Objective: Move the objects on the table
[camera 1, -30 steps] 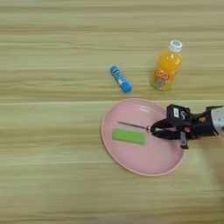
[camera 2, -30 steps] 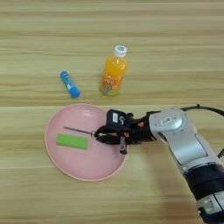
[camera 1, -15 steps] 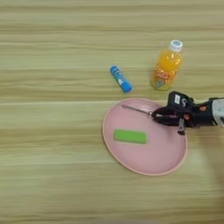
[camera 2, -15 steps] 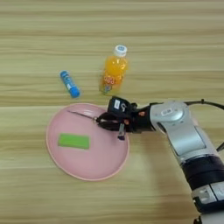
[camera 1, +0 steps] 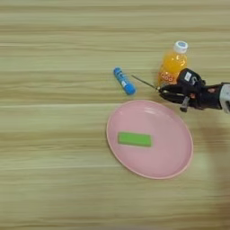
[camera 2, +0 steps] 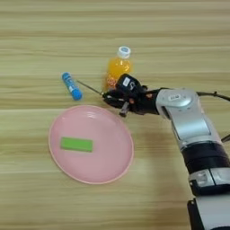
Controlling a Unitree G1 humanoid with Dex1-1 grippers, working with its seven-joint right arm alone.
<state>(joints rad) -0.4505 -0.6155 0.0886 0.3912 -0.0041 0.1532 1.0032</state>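
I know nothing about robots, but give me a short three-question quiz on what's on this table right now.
1. True or false: the green bar lies on the pink plate.
2. What is the right gripper holding?
A. the blue tube
B. the thin metal tool
C. the orange bottle
3. Fill in: the orange bottle's cap is ____.

Key: 1 true; 2 B; 3 white.

orange bottle (camera 2: 117, 68) white-capped, green bar (camera 2: 77, 144), pink plate (camera 2: 114, 161), blue tube (camera 2: 72, 86), black hand (camera 2: 110, 97).
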